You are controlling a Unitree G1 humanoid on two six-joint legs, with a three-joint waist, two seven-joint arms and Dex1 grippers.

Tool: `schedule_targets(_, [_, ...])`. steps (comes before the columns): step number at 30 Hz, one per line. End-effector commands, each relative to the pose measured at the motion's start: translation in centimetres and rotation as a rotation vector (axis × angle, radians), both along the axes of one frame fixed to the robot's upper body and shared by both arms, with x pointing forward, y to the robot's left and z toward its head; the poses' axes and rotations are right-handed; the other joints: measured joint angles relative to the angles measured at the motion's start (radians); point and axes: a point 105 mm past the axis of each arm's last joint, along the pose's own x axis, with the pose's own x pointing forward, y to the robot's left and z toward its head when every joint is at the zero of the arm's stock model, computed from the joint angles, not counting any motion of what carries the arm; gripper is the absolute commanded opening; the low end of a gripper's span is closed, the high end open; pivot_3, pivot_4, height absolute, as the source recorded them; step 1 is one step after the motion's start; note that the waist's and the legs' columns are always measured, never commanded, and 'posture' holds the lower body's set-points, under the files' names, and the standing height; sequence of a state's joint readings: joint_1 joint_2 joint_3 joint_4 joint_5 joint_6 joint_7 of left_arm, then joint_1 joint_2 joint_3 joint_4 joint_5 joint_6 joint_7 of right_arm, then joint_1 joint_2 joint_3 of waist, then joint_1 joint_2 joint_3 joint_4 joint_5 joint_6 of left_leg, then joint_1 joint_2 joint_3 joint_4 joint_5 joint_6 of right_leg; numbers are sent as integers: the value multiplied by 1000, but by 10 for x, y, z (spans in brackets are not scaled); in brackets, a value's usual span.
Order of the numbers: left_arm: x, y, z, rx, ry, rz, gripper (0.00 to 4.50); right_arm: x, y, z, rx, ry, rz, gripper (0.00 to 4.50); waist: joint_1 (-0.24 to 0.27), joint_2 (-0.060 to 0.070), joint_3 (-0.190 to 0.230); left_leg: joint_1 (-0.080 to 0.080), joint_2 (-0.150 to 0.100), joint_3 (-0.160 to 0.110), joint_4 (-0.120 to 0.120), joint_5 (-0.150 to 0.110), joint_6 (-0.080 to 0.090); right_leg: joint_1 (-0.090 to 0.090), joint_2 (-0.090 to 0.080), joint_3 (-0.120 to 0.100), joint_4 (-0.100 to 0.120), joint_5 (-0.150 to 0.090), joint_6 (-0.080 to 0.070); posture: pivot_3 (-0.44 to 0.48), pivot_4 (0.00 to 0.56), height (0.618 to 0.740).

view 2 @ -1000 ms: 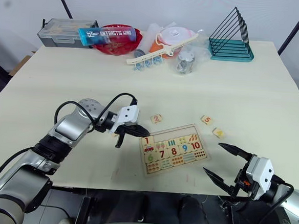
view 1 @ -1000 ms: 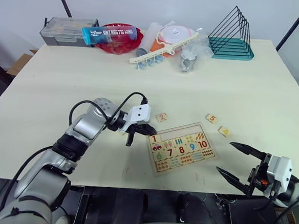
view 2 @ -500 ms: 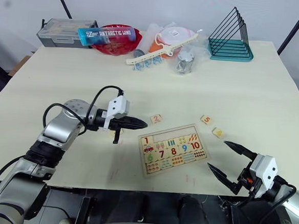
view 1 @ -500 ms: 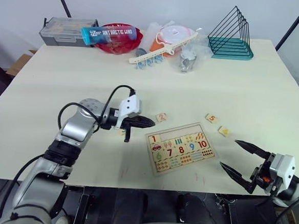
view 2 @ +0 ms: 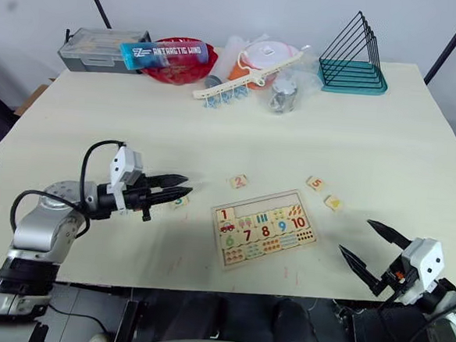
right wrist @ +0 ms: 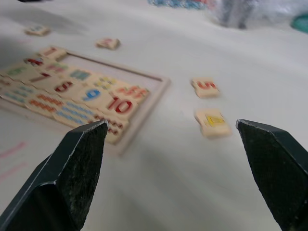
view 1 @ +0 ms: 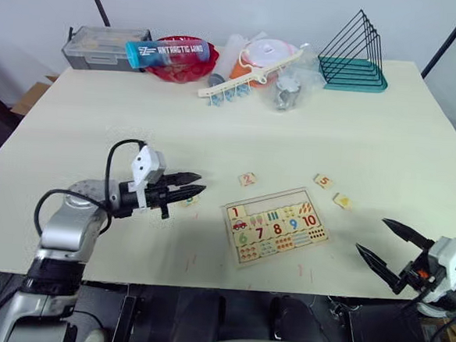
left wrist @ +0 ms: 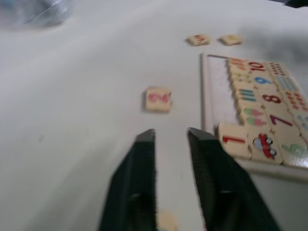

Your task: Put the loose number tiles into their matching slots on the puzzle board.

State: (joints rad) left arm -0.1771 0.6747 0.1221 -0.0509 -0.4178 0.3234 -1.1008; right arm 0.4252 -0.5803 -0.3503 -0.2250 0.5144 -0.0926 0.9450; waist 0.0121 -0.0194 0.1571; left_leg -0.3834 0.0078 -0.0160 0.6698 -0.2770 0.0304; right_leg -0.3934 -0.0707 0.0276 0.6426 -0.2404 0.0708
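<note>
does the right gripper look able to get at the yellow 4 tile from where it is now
Probably yes: the right gripper is open and the yellow 4 tile lies loose on bare table ahead of it, beside the 5 tile, apart from the puzzle board.

Our left gripper [view 1: 194, 189] lies low and level, its fingers [left wrist: 139, 163] close together with a narrow gap. Our right gripper [view 1: 391, 243] hangs at the near edge, its fingers spread wide.

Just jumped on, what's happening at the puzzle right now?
Neither hand holds anything. The 1 tile sits in its slot on the puzzle board; the rest of that row is bare. The left hand hovers beside the green 3 tile, fingers nearly closed. The 2 tile, 5 tile and yellow 4 tile lie loose on the table. The right hand is open, off the board's corner.
</note>
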Motion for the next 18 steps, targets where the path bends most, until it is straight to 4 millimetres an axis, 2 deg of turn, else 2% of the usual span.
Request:
schedule_targets(1, [-7,13,12,-10,-59,59,2783,-4,-12,8,-12,-35,-36,4500,2,0,0,0,0,0,0,0,0,0,0,0,0,0,0,0,150,740])
schedule_targets(2, [-10,16,10,-7,-59,71,2949,-6,-14,8,-11,-31,-40,4500,1,0,0,0,0,0,0,0,0,0,0,0,0,0,0,0,150,740])
schedule_targets(5, [-20,26,4,-14,-50,108,4172,-12,-22,6,-10,-16,-60,4500,0,1,0,0,0,0,0,0,0,0,0,0,0,-1,-1,0,150,740])
schedule_targets(6, [-23,31,0,-5,-46,119,4361,-13,-25,5,-12,-11,-67,4500,0,1,0,0,0,1,0,0,0,0,0,0,0,-1,-1,0,150,740])
schedule_targets(10, [-37,52,-15,4,-19,180,4361,-20,-36,2,-16,8,-103,4500,0,1,-1,0,1,1,-1,0,0,0,0,0,-1,-1,-2,0,150,740])
schedule_targets(18, [-50,62,-29,15,-8,214,4361,-27,-56,-2,-16,25,-159,4500,1,1,-1,1,1,2,-1,0,0,0,-1,1,-1,-2,-4,0,150,740])
